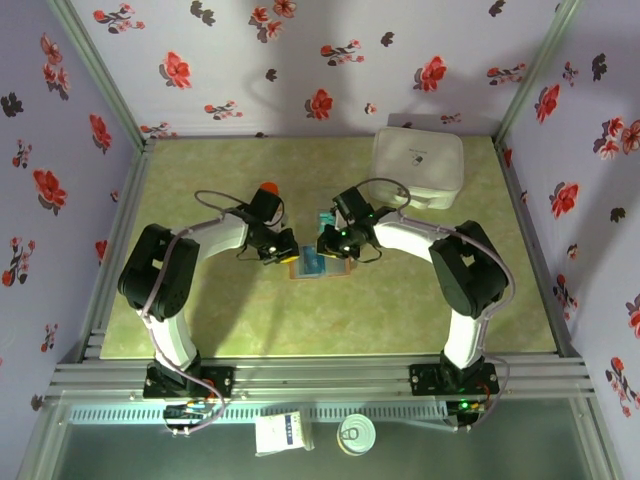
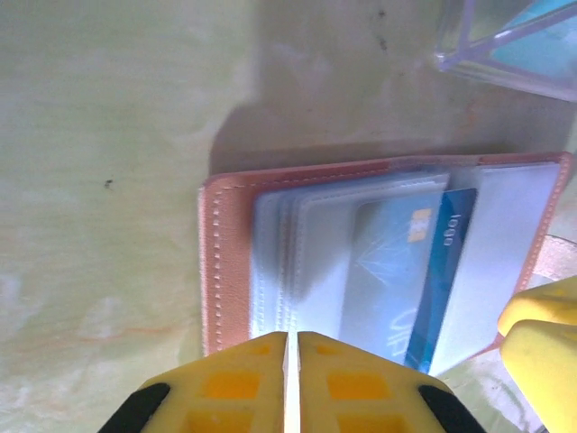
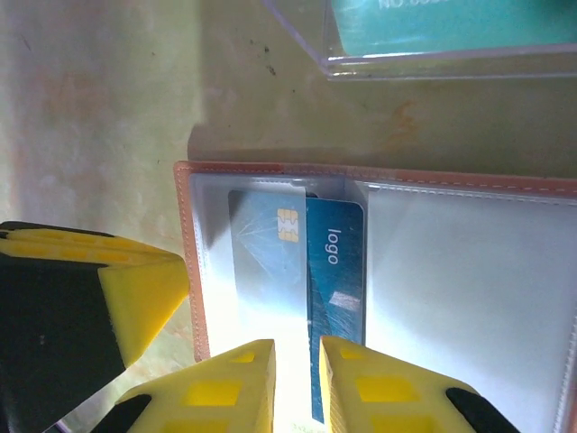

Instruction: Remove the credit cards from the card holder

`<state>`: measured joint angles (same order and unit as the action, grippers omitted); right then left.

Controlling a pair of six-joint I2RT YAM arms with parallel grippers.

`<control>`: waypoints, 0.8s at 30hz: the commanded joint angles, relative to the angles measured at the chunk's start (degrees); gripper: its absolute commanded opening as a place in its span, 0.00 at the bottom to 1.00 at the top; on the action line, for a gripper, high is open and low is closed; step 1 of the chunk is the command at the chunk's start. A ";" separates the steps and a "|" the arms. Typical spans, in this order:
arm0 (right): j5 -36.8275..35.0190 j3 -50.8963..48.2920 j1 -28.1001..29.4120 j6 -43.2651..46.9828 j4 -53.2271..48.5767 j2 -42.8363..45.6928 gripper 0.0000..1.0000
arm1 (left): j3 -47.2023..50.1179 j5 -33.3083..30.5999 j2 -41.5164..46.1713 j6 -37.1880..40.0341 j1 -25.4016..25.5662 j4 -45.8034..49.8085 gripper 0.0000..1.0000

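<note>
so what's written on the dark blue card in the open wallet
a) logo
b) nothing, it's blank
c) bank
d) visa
a: the right wrist view shows the dark blue card in the wallet with "logo" in white letters, next to the lighter-looking part of the same card that has the gold chip.

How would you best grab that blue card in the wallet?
Probably by the bare dark strip of the card, which pokes out of the clear sleeve, coming from above on the middle side of the wallet: the rest lies flat under plastic.
</note>
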<state>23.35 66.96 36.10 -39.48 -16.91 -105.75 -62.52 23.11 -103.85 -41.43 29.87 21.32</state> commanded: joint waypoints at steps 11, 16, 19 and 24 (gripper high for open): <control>5.25 -3.15 -2.25 -1.85 4.93 0.13 0.24 | -3.23 -1.14 -2.69 -0.28 4.14 1.42 0.02; 5.53 -3.57 -2.35 -1.89 5.49 -1.00 0.24 | -2.78 -2.18 -2.59 0.06 4.10 1.95 0.01; 5.69 -3.76 -2.41 -2.00 5.83 -1.45 0.24 | -2.67 -2.64 -2.25 0.13 4.06 2.18 0.01; 6.13 -3.83 -2.43 -2.05 6.18 -2.38 0.24 | -2.78 -3.05 -1.96 0.10 4.09 2.32 0.02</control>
<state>28.45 63.90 34.11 -40.80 -11.57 -106.65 -65.49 21.10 -105.82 -41.60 33.98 21.98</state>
